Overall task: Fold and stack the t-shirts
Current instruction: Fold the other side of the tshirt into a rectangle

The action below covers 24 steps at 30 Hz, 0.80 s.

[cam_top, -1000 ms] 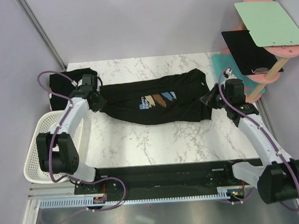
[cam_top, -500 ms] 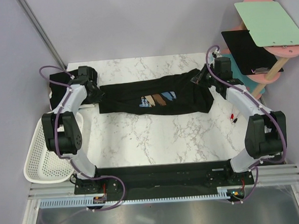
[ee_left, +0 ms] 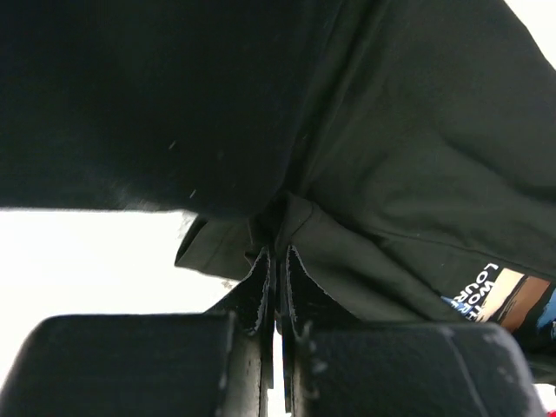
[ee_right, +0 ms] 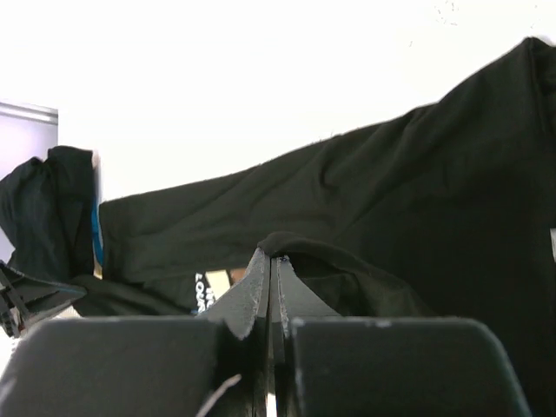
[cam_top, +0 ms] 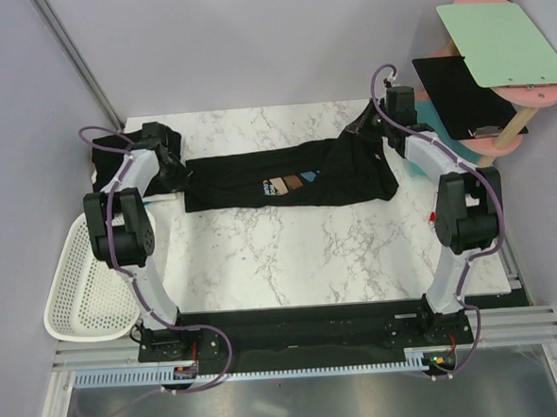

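A black t-shirt [cam_top: 286, 175] with a small blue, brown and white chest print [cam_top: 291, 181] lies stretched sideways across the far half of the marble table. My left gripper [cam_top: 175, 174] is shut on its left edge; the pinched cloth shows in the left wrist view [ee_left: 276, 252]. My right gripper [cam_top: 363, 128] is shut on its right edge, lifting a fold, which shows in the right wrist view [ee_right: 274, 256]. A second black t-shirt [cam_top: 114, 152] lies bunched at the far left corner.
A white mesh basket [cam_top: 80, 287] sits off the table's left edge. At the far right stands a pink rack with a green board [cam_top: 505, 43], a rigid black panel [cam_top: 461, 93] and a teal mat [cam_top: 415, 115] below it.
Both grippers have moved toward the far edge, carrying the shirt's ends with them. The shirt now lies narrower and further back, its right end raised.
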{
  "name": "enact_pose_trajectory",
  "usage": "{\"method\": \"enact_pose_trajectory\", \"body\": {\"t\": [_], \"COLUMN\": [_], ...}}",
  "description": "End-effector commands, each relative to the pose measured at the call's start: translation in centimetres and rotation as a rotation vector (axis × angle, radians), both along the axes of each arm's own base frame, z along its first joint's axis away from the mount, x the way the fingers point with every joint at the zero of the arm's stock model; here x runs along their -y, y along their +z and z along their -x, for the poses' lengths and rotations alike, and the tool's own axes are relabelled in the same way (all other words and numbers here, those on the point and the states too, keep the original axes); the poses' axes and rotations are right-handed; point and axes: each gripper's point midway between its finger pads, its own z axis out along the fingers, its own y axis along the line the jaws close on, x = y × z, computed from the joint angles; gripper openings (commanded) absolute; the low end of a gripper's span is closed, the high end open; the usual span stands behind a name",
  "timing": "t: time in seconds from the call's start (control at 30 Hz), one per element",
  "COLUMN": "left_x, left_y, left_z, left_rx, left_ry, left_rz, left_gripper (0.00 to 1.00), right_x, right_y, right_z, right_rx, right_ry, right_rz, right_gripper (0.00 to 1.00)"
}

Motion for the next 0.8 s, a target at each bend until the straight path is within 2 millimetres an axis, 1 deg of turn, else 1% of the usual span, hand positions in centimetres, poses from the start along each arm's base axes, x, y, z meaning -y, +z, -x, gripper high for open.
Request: {"method": "enact_pose_trajectory", "body": {"t": [0.0, 0.03, 0.07, 0.1, 0.17, 0.2, 0.23, 0.27, 0.3, 0.33, 0.37, 0.4, 0.43, 0.47, 0.5, 0.53, 0.57, 0.6, 0.63, 0.67, 0.7, 0.77], "left_x": [0.1, 0.1, 0.0, 0.0, 0.1, 0.1, 0.1, 0.2, 0.2, 0.2, 0.2, 0.3, 0.2, 0.3, 0.2, 0.2, 0.2, 0.2, 0.2, 0.2, 0.3, 0.3], "left_y": [0.2, 0.2, 0.1, -0.4, -0.4, -0.7, -0.3, -0.3, -0.1, 0.0, 0.3, 0.5, 0.6, 0.7, 0.7, 0.7, 0.7, 0.6, 0.6, 0.5, 0.5, 0.2], "left_z": [-1.5, -1.8, -1.9, -2.0, -2.6, -2.8, -3.2, -3.3, -3.5, -3.7, -3.8, -4.0, -4.0, -4.1, -4.2, -4.2, -4.1, -4.1, -4.1, -4.1, -4.2, -4.2], "left_rx": [0.011, 0.012, 0.011, 0.001, 0.008, 0.001, 0.012, 0.012, 0.018, 0.024, 0.030, 0.037, 0.040, 0.043, 0.044, 0.044, 0.044, 0.042, 0.042, 0.039, 0.041, 0.035], "left_ry": [-0.035, -0.035, -0.035, -0.032, -0.036, -0.037, -0.038, -0.041, -0.040, -0.040, -0.039, -0.043, -0.045, -0.047, -0.050, -0.053, -0.055, -0.055, -0.055, -0.057, -0.057, -0.058], "left_rz": [0.036, 0.036, 0.039, 0.044, 0.057, 0.063, 0.067, 0.073, 0.073, 0.074, 0.073, 0.074, 0.074, 0.074, 0.073, 0.072, 0.069, 0.069, 0.070, 0.070, 0.073, 0.075], "left_gripper": [0.02, 0.02, 0.02, 0.02, 0.02, 0.02, 0.02, 0.02, 0.03, 0.03, 0.03, 0.03, 0.03, 0.03, 0.04, 0.04, 0.04, 0.04, 0.04, 0.04, 0.04, 0.04], "right_x": [0.1, 0.3, 0.3, 0.5, 0.8, 0.9, 1.1, 1.3, 1.4, 1.5, 1.3, 1.4, 1.5, 1.4, 1.4, 1.2, 1.1, 1.1, 1.1, 1.2, 1.3, 1.4], "right_y": [-0.9, -0.8, -1.2, -2.8, -3.2, -4.9, -4.7, -5.1, -6.6, -5.9, -6.0, -7.1, -6.3, -6.3, -7.3, -6.4, -6.3, -5.8, -6.0, -4.5, -5.5, -5.1], "right_z": [-3.2, -3.9, -4.3, -4.8, -5.9, -6.3, -7.0, -7.5, -7.8, -8.7, -9.1, -9.5, -10.3, -10.7, -10.8, -11.3, -11.3, -11.1, -10.5, -10.1, -9.0, -7.9], "right_rx": [0.017, 0.024, 0.018, -0.012, -0.010, -0.041, -0.031, -0.035, -0.057, -0.036, -0.031, -0.046, -0.024, -0.018, -0.039, -0.019, -0.015, -0.010, -0.018, 0.006, -0.023, -0.027], "right_ry": [-0.014, -0.023, -0.027, -0.036, -0.054, -0.063, -0.076, -0.085, -0.095, -0.097, -0.095, -0.099, -0.108, -0.108, -0.102, -0.091, -0.070, -0.064, -0.059, -0.052, -0.052, -0.044], "right_rz": [-0.027, -0.026, -0.023, -0.024, -0.024, -0.017, -0.015, -0.014, -0.009, -0.013, -0.012, -0.008, -0.010, -0.009, -0.002, -0.003, 0.002, 0.005, 0.009, 0.017, 0.025, 0.033], "right_gripper": [0.01, 0.01, 0.02, 0.02, 0.02, 0.02, 0.03, 0.03, 0.04, 0.04, 0.04, 0.04, 0.05, 0.07, 0.16, 0.20, 0.27, 0.43, 0.50, 0.56, 0.63, 0.64]}}
